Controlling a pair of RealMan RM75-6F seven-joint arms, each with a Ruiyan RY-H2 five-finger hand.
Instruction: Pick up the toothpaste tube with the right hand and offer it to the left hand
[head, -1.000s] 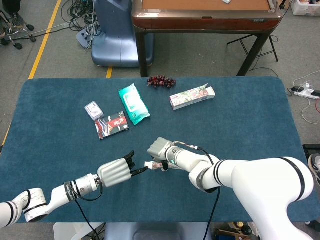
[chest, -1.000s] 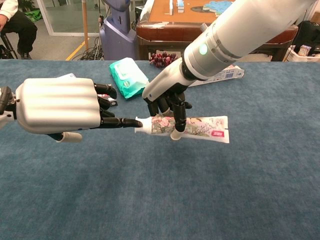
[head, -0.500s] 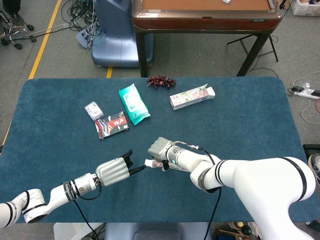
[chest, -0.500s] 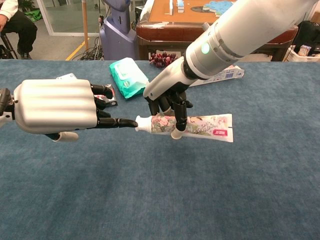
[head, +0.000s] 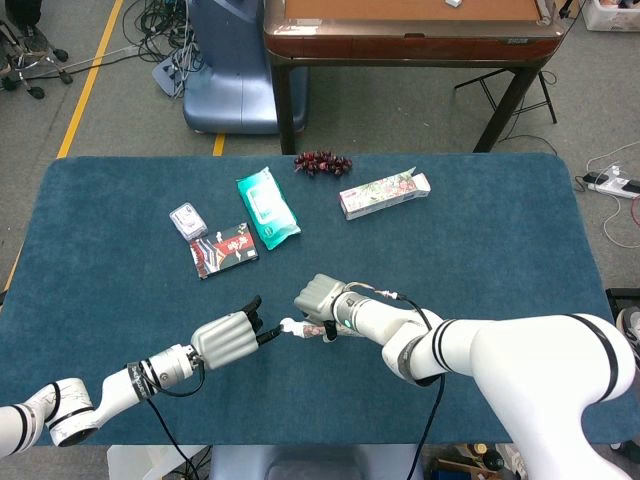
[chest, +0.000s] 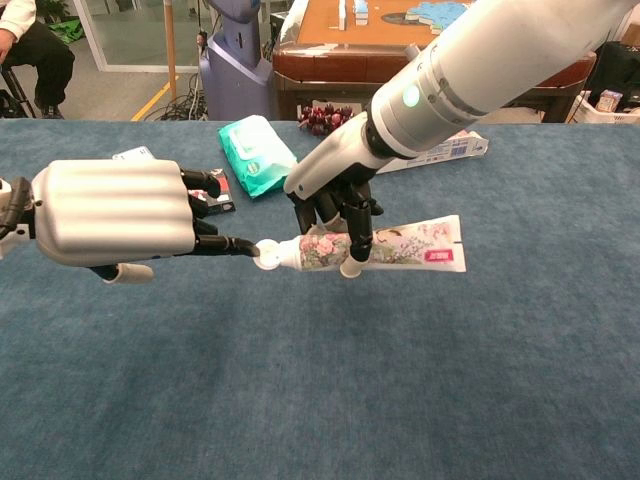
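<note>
My right hand (chest: 335, 205) (head: 318, 297) grips a white toothpaste tube (chest: 390, 246) with a flower print, held level above the blue table (chest: 320, 400). The tube's cap (chest: 266, 255) points left. My left hand (chest: 115, 215) (head: 228, 338) hovers just left of it, fingers spread, one fingertip (chest: 246, 247) touching the cap. It holds nothing. In the head view only the cap end of the tube (head: 291, 326) shows under the right hand.
At the back of the table lie a green wipes pack (head: 266, 208), a toothpaste box (head: 383, 193), a dark packet (head: 223, 248), a small wrapped item (head: 188, 220) and a bunch of dark grapes (head: 321, 162). A wooden table (head: 410, 30) stands behind.
The right hand has stayed in place, and the tube in it has tilted its cap end down. The left fingertip now meets the cap; the left hand has barely shifted.
</note>
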